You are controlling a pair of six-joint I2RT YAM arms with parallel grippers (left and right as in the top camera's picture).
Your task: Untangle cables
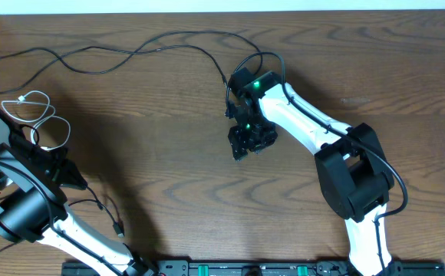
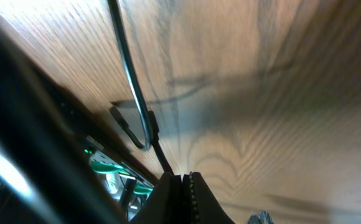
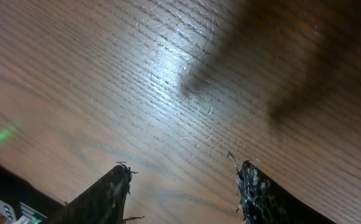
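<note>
Your left gripper is closed, and a black cable runs right into its tips, so it seems pinched there, by the worktop's near left corner; your right gripper stands open over bare wood mid-worktop, holding nothing. The white cable lies looped on itself near the left edge; the long black cable trails along the far edge towards the right arm. None of the three appears to cross another; I'd judge the separating mostly done, with laying the held one down and straightening the white loops left.
</note>
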